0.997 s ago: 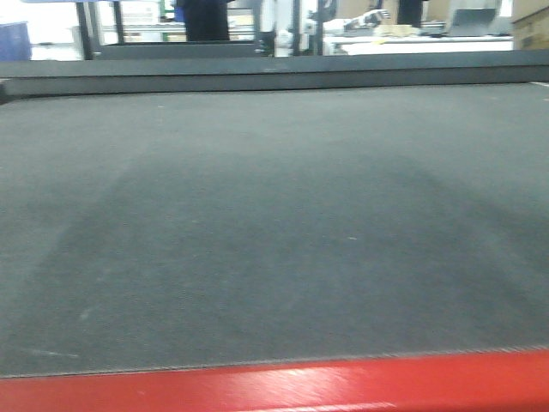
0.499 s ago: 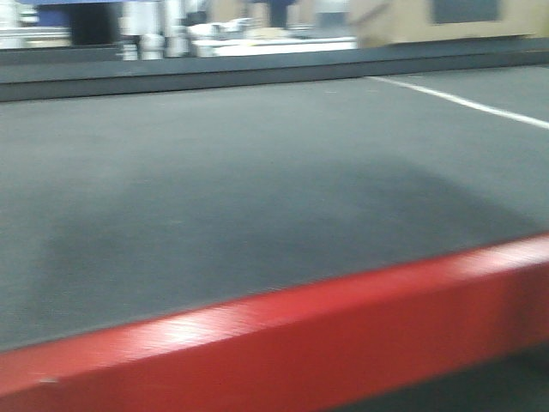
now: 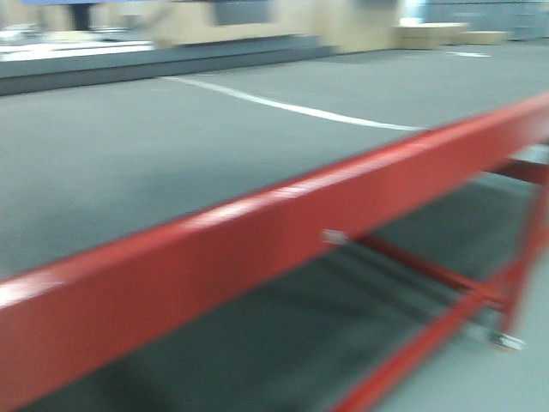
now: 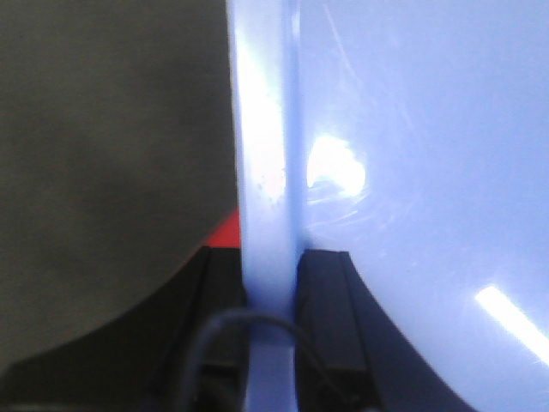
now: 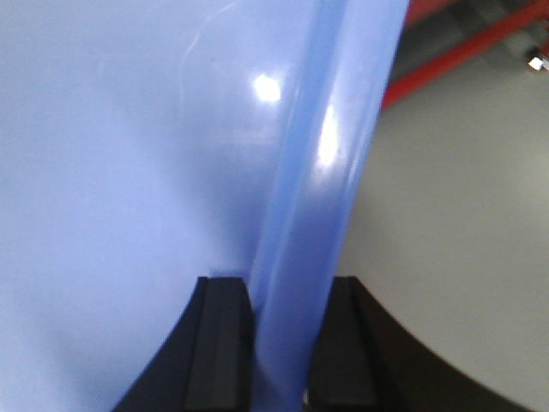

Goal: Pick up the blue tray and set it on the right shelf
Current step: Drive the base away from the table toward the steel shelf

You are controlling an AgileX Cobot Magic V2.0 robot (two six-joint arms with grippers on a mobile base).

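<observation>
The blue tray [image 4: 412, 172] fills the right of the left wrist view, its glossy rim running up the middle. My left gripper [image 4: 273, 266] is shut on that rim, one black finger on each side. In the right wrist view the blue tray [image 5: 129, 154] covers the left, and my right gripper [image 5: 287, 296] is shut on its opposite rim. The tray, but for a thin strip at the top left, and both grippers are out of the front view. The right shelf is out of view.
The red-framed table [image 3: 257, 232] with its dark grey top crosses the front view on a slant, a white line [image 3: 292, 107] painted on it. Red cross braces [image 3: 437, 279] and a foot show under it at the right. Grey floor [image 5: 463, 215] lies below the tray.
The front view has swung to the right: the red table edge, level at the bottom a second ago, now runs diagonally, and the table's underframe has come into sight.
</observation>
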